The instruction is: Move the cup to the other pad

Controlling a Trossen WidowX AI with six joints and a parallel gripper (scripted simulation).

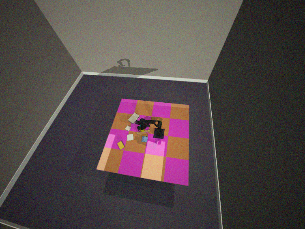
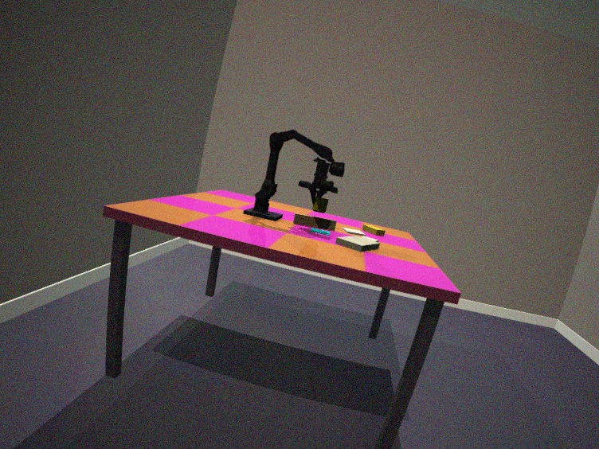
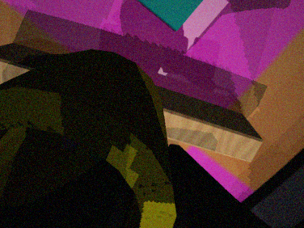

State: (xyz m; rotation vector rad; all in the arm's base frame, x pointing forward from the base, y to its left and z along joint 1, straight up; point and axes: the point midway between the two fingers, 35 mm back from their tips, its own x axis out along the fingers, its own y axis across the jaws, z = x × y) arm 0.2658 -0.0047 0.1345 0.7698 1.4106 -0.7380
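The yellow cup [image 1: 142,130] [image 2: 320,205] [image 3: 158,215] is held off the table, above the wooden wall. My gripper [image 2: 317,198] is shut on the cup, which looks close to upright. The teal pad [image 2: 319,232] [image 3: 176,13] lies beyond the wall in the wrist view, off to the side of the cup. The blue pad [image 1: 144,139] lies on the wall's other side. The marbles cannot be made out; the inside of the cup is dark in the wrist view.
The low wooden wall [image 1: 139,133] [image 2: 313,221] [image 3: 218,138] stands between the pads. A pale box [image 1: 133,118] [image 2: 357,242], a white tile [image 1: 129,137] [image 2: 354,231], a smaller pale tile [image 1: 127,128] and a yellow block [image 1: 120,145] [image 2: 374,229] lie on the checkered table.
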